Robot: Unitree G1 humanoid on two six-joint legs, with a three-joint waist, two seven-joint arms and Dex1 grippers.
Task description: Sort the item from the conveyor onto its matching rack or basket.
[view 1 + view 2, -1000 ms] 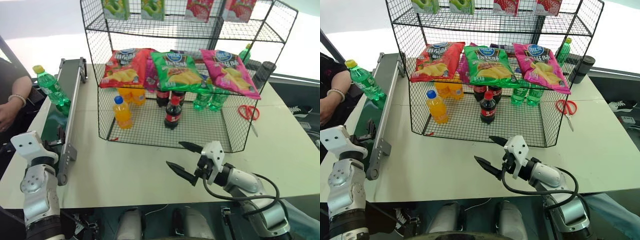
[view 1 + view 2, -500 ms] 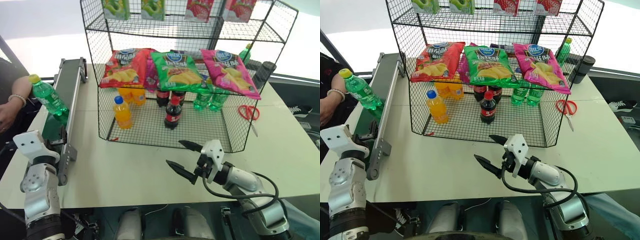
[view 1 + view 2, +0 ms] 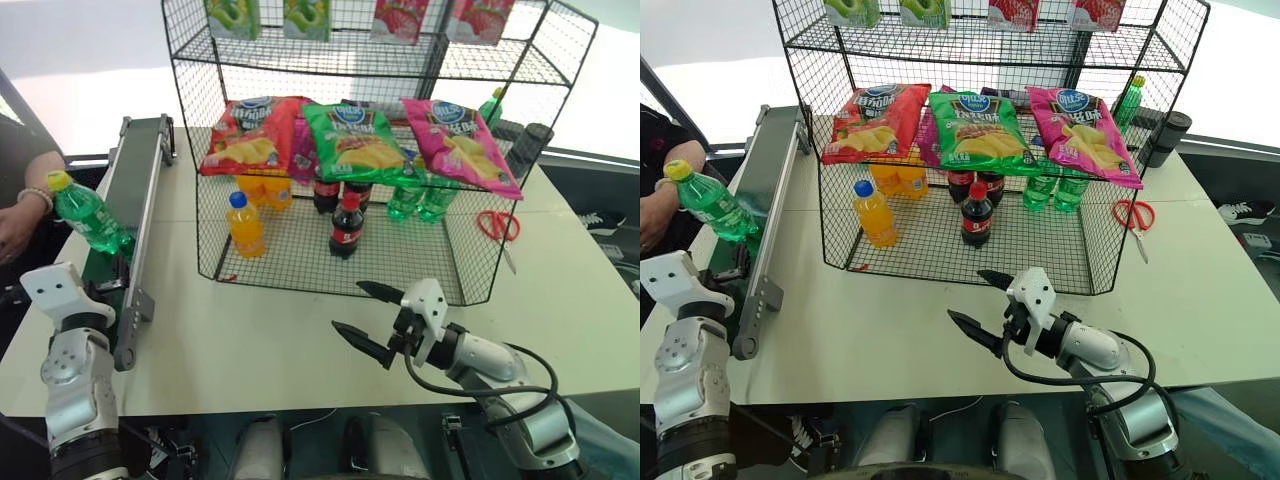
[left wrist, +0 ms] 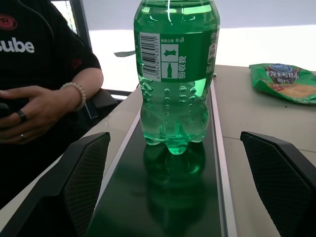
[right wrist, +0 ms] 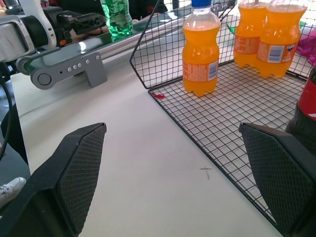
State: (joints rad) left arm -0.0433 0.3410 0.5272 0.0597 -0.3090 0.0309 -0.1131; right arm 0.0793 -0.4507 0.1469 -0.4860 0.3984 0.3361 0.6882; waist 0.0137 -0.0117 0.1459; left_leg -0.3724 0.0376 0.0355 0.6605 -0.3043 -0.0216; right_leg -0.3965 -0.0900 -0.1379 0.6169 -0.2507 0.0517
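Note:
The item, a clear-green soda bottle (image 3: 88, 215) with a yellow cap, stands upright on the conveyor (image 3: 135, 190), a dark-green belt along the table's left side. My left gripper (image 4: 175, 143) is open at the belt's near end, and the bottle (image 4: 177, 74) stands just beyond and between its two fingers, untouched. My right gripper (image 3: 348, 307) hangs open and empty over the table in front of the rack. The black wire rack (image 3: 190, 90) fills the middle and back of the table.
The rack's bottom tier holds orange-drink bottles (image 5: 200, 49), cola bottles (image 3: 346, 225) and green bottles (image 3: 420, 198); chip bags (image 3: 355, 140) lie on the tier above. Red scissors (image 3: 497, 225) lie to the right. A person's hand (image 3: 15, 225) rests left of the conveyor.
The green bottle has travelled along the belt toward its near end and my left gripper. Both arms have stayed where they were, grippers still open.

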